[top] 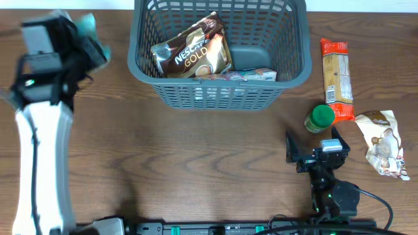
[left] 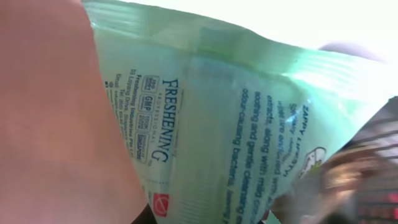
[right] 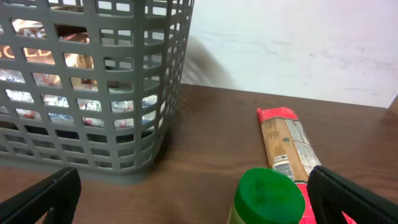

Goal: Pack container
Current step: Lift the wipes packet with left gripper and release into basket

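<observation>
The blue-grey lattice basket [top: 215,91] stands at the back middle of the table. It holds a brown Nescafe Gold packet [top: 192,53] and a flat foil packet [top: 245,76]. It also shows in the right wrist view [right: 93,81]. My left gripper [top: 81,36] is at the far left, left of the basket, shut on a pale green wipes packet [left: 236,124] that fills the left wrist view. My right gripper [top: 312,149] is open and empty, just in front of a green-capped jar [top: 321,118], which also shows in the right wrist view [right: 268,198].
A long red-ended pasta packet [top: 337,78] lies right of the basket; it shows in the right wrist view [right: 286,143] too. A white and brown snack bag [top: 384,142] lies at the far right. A pale wall rises behind the table.
</observation>
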Robot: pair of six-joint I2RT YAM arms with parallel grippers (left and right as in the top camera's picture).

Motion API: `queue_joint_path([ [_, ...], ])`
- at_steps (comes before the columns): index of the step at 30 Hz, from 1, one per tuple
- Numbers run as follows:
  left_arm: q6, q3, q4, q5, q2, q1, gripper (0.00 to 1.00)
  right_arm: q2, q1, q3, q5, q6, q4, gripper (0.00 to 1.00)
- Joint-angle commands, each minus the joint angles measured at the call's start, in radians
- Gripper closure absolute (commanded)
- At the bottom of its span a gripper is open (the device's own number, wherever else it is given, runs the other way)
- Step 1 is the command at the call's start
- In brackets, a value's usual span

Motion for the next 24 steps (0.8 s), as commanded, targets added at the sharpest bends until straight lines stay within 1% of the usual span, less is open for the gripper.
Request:
queue_joint_path([
  [1, 0.185, 0.098, 0.043, 0.029, -0.067, -0.047, 0.94, -0.006, 0.016, -0.003, 0.002, -0.013, -0.002, 0.01],
  [3, 0.248, 0.126, 0.116, 0.087, -0.097, -0.091, 0.94, -0.006, 0.016, -0.003, 0.002, -0.013, -0.002, 0.01],
  [7, 0.319, 0.126, 0.272, 0.207, -0.113, -0.194, 0.94, -0.006, 0.016, -0.003, 0.002, -0.013, -0.002, 0.01],
  [9, 0.342, 0.126, 0.304, 0.247, -0.101, -0.24, 0.94, -0.006, 0.016, -0.003, 0.002, -0.013, -0.002, 0.01],
  [12, 0.39, 0.126, 0.318, 0.285, -0.056, -0.325, 0.94, -0.006, 0.016, -0.003, 0.002, -0.013, -0.002, 0.01],
  [17, 0.447, 0.126, 0.324, 0.287, 0.08, -0.46, 0.94, -0.006, 0.016, -0.003, 0.002, -0.013, -0.002, 0.01],
  [20, 0.447, 0.126, 0.343, 0.287, 0.172, -0.509, 0.95, -0.006, 0.016, -0.003, 0.002, -0.013, -0.002, 0.01],
  [24, 0.447, 0.126, 0.364, 0.286, 0.286, -0.539, 0.94, -0.006, 0.016, -0.003, 0.002, -0.013, -0.002, 0.01],
])
